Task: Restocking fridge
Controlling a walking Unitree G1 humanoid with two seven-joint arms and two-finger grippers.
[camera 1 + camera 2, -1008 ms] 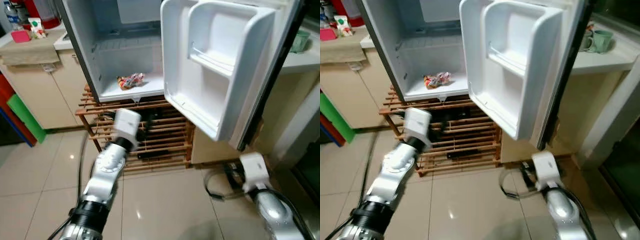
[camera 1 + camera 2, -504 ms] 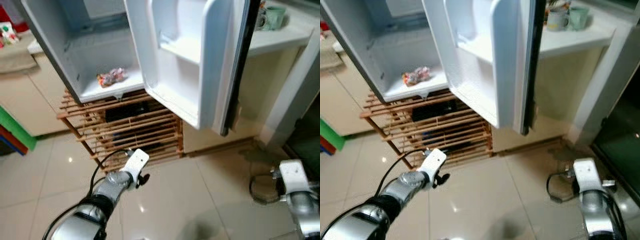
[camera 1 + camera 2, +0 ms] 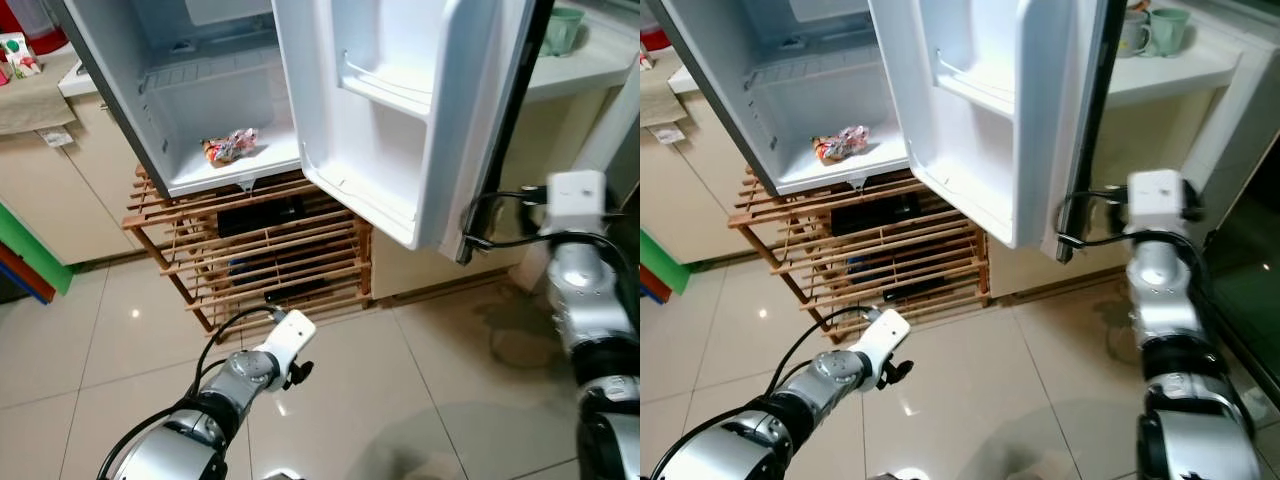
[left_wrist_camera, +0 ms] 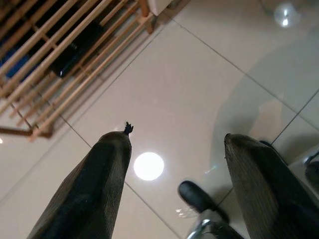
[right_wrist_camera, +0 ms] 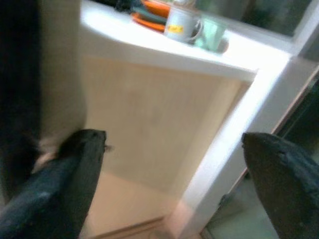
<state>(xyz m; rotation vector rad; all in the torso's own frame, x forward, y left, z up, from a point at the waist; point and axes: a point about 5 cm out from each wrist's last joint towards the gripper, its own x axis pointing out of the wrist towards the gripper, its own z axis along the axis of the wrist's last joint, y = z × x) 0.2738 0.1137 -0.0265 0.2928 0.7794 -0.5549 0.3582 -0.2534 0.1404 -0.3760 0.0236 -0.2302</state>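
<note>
In the left eye view the right arm has come up since half a second ago: then it sat at the lower right corner over the floor, now its white wrist is at the right edge, level with the lower edge of the open fridge door (image 3: 400,110). The left arm stays low at the bottom centre, over the tiled floor (image 3: 90,340). The fridge (image 3: 190,90) fills the upper left, and a crumpled snack packet (image 3: 230,146) lies on its bottom shelf, well above and apart from both arms. A wooden slatted rack (image 3: 260,250) stands under the fridge.

In the right eye view a green mug (image 3: 1167,28) and a white mug (image 3: 1132,32) sit on the counter (image 3: 1180,75) at the upper right.

In the left wrist view the left gripper (image 4: 174,149) is spread wide, holding nothing, over glossy tile, with the rack's slats in the upper left corner.

In the right wrist view, which is blurred, the right gripper (image 5: 174,144) also looks spread and empty, facing the beige cabinet front below the counter; the mugs stand at the top centre.
</note>
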